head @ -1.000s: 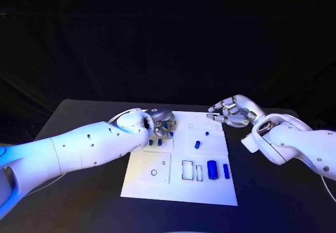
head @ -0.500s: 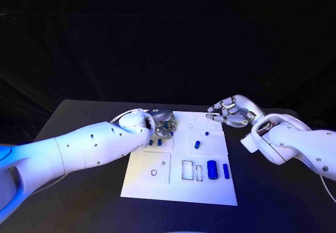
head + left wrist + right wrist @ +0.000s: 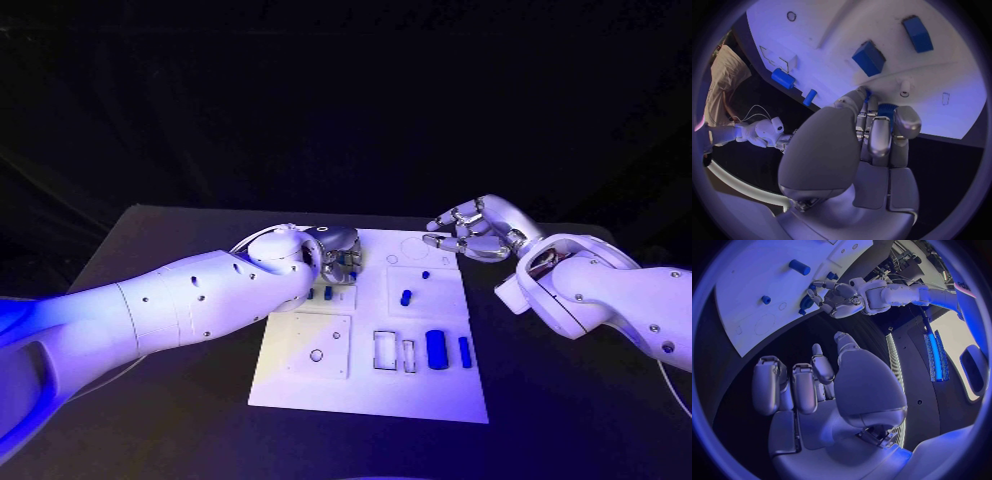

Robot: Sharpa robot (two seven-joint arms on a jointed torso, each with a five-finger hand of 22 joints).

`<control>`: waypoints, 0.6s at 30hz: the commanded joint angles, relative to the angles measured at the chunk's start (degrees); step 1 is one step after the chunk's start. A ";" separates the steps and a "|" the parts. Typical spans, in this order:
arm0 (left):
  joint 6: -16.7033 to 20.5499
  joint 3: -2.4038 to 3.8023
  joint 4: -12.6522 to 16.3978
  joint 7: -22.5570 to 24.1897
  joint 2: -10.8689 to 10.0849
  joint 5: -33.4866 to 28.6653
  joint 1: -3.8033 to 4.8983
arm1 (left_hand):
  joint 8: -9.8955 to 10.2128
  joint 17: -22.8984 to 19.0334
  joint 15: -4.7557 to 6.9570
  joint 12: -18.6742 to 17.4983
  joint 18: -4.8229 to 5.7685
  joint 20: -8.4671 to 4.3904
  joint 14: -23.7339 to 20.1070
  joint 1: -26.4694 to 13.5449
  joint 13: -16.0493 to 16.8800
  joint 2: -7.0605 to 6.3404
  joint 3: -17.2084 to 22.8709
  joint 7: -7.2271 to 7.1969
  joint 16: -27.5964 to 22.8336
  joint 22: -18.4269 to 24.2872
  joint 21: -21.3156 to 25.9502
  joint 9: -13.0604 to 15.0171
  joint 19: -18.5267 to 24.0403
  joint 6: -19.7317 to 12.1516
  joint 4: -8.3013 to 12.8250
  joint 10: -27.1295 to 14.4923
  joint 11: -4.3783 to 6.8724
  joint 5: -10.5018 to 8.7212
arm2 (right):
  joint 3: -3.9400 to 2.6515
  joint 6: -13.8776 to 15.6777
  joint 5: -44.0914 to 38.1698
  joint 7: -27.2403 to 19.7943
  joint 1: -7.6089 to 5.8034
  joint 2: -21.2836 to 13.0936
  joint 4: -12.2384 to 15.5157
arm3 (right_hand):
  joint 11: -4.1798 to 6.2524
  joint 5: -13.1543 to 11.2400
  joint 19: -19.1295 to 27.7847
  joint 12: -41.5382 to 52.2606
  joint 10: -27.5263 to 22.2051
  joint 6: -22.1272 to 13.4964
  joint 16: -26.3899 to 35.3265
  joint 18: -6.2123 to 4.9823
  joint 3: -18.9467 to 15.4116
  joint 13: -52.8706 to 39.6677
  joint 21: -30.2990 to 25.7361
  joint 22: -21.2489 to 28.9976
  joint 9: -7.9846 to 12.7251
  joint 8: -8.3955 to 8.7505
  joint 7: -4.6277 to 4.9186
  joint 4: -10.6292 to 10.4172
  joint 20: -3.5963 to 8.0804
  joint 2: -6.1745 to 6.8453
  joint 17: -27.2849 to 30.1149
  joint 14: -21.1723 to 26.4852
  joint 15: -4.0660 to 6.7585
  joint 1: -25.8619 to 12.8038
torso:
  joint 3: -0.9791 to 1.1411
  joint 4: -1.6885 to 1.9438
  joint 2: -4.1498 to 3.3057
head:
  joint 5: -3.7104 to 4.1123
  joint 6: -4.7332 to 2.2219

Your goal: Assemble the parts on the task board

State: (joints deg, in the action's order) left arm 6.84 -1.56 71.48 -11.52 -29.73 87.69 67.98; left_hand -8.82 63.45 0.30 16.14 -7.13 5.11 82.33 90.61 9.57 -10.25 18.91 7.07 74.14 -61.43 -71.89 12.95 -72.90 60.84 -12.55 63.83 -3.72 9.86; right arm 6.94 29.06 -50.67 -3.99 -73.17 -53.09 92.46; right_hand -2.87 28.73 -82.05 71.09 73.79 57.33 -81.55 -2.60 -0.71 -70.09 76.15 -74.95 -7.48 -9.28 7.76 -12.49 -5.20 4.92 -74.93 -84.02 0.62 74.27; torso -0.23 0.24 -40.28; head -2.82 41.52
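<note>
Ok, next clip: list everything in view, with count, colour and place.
Flat white rectangular task board: one, white, middle of the table.
Small blue plastic parts: several, blue, on the board; two lie side by side near its right edge, one mid-board, others by the left hand.
Black table: one, black, under the board.
Left hand: silver, at the board's far left corner, fingers closed around a blue part.
Right hand: silver, fingers curled, holding nothing, over the board's far right corner.

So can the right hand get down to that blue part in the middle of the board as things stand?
Probably yes. The right hand hovers at the task board's far right corner, holding nothing, and the blue part lies bare. The left hand works further left.
</note>
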 commanded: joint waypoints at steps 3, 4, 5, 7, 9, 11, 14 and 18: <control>-2.88 -0.04 -0.12 -0.13 0.32 0.05 -0.14 | 0.47 0.05 0.23 -0.61 0.94 -0.05 0.50 0.07 -0.21 0.47 0.86 -0.03 0.48 -0.58 -0.69 -0.20 -0.62 1.04 0.53 1.17 0.06 0.22 | 0.00 -0.81 -0.27 -0.51 0.06 0.05 0.01 | -0.14 0.28 0.45 -0.02 -0.24 -0.29 0.12 -0.88 -0.35 -0.10 -0.28 -6.93 -0.07 -0.39 -0.02 0.10 0.06 -0.60 -1.80 -2.63 0.49 -0.04 | 0.04 0.05 -0.01 | 0.02 0.01; -3.01 -0.04 -0.15 -0.17 0.32 0.06 -0.14 | 0.51 0.05 0.25 -0.73 0.96 -0.08 0.52 0.11 -0.24 0.53 1.04 -0.02 0.55 -0.69 -0.78 -0.25 -0.64 1.20 0.69 1.37 0.08 0.22 | 0.00 -0.81 -0.27 -0.51 0.06 0.05 0.01 | -0.14 0.28 0.45 -0.02 -0.24 -0.29 0.12 -0.88 -0.35 -0.10 -0.28 -6.93 -0.07 -0.39 -0.02 0.10 0.06 -0.60 -1.80 -2.63 0.49 -0.04 | 0.02 0.06 -0.01 | 0.05 0.00; -3.13 -0.04 -0.18 -0.19 0.31 0.06 -0.15 | 0.52 0.04 0.28 -0.83 0.97 -0.10 0.53 0.21 -0.26 0.63 1.26 -0.01 0.60 -0.80 -0.87 -0.28 -0.67 1.40 0.88 1.60 0.14 0.23 | 0.00 -0.82 -0.27 -0.51 0.06 0.05 0.01 | -0.14 0.28 0.45 -0.02 -0.24 -0.29 0.12 -0.88 -0.35 -0.10 -0.28 -6.93 -0.07 -0.39 -0.02 0.10 0.06 -0.60 -1.80 -2.63 0.49 -0.04 | 0.01 0.06 0.00 | 0.08 -0.01; -3.29 -0.04 -0.25 -0.18 0.32 0.06 -0.15 | 0.56 0.05 0.34 -1.03 0.99 -0.15 0.56 0.40 -0.30 0.82 1.72 0.00 0.72 -0.96 -1.02 -0.35 -0.69 1.75 1.24 2.01 0.20 0.25 | 0.00 -0.82 -0.26 -0.53 0.06 0.06 -0.01 | -0.14 0.28 0.45 -0.02 -0.24 -0.29 0.12 -0.88 -0.35 -0.10 -0.28 -6.93 -0.07 -0.39 -0.02 0.10 0.06 -0.60 -1.80 -2.63 0.49 -0.04 | 0.00 0.06 0.02 | 0.06 0.00; -3.24 -0.04 -0.28 -0.12 0.32 0.07 -0.16 | 0.61 0.00 0.38 -1.23 1.00 -0.19 0.56 0.57 -0.33 0.97 2.19 -0.01 0.79 -1.09 -1.13 -0.41 -0.69 2.08 1.62 2.40 0.25 0.26 | 0.00 -0.82 -0.26 -0.54 0.06 0.08 -0.02 | -0.13 0.29 0.46 0.02 -0.18 -0.26 0.15 -0.89 -0.35 -0.14 -0.32 -6.92 -0.09 -0.42 -0.04 0.08 0.06 -0.64 -1.77 -2.62 0.49 -0.03 | 0.00 0.07 0.02 | 0.04 -0.05; -2.93 -0.04 -0.30 -0.01 0.34 0.07 -0.16 | 0.60 -0.02 0.46 -1.40 1.04 -0.24 0.58 0.72 -0.34 1.14 2.74 -0.03 0.89 -1.34 -1.34 -0.46 -0.76 2.56 2.03 2.92 0.33 0.27 | 0.00 -0.80 -0.25 -0.57 0.06 0.09 -0.02 | -0.13 0.29 0.46 0.02 -0.18 -0.26 0.15 -0.89 -0.35 -0.14 -0.32 -6.92 -0.09 -0.42 -0.04 0.08 0.06 -0.64 -1.77 -2.62 0.49 -0.03 | 0.01 0.07 0.01 | 0.11 -0.08; -1.97 -0.04 -0.25 0.15 0.31 0.07 -0.17 | 0.64 0.06 0.60 -1.71 1.18 -0.37 0.70 1.05 -0.31 1.33 3.79 -0.03 1.15 -2.19 -1.97 -0.55 -1.15 3.36 2.96 3.84 0.43 0.29 | 0.00 -0.76 -0.24 -0.62 0.07 0.12 -0.05 | -0.13 0.29 0.46 0.02 -0.18 -0.26 0.15 -0.89 -0.35 -0.14 -0.32 -6.92 -0.09 -0.42 -0.04 0.08 0.06 -0.64 -1.77 -2.62 0.49 -0.03 | -0.01 0.04 0.02 | 0.03 -0.17; 0.42 0.10 -0.02 0.56 0.08 -0.15 -0.18 | 0.93 0.14 0.61 -2.23 1.36 -0.46 0.87 1.13 -0.30 1.30 4.97 0.08 1.47 -3.12 -2.69 -0.76 -1.58 3.91 4.01 4.56 0.44 0.29 | 0.00 -0.73 -0.22 -0.66 0.09 0.16 -0.11 | -0.13 0.29 0.46 0.02 -0.18 -0.26 0.15 -0.89 -0.35 -0.14 -0.32 -6.92 -0.09 -0.42 -0.04 0.08 0.06 -0.64 -1.77 -2.62 0.49 -0.03 | 0.00 0.02 0.00 | 0.04 -0.31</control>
State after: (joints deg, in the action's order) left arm 6.37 -1.42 71.31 -11.46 -29.64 87.73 67.99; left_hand -8.25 63.59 0.92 14.10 -6.26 4.69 82.95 91.53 9.14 -9.34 23.52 7.20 75.40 -64.44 -74.27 12.24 -74.14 64.25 -8.59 68.10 -3.27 9.92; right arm 6.94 29.02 -50.65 -4.05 -73.14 -52.99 92.37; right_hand -2.87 28.72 -82.05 71.09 73.79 57.33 -81.55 -2.60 -0.70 -70.18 76.16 -74.94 -7.52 -9.51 7.76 -12.49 -5.21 4.92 -74.92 -84.02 0.63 74.27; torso -0.23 0.29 -40.28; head -2.78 41.35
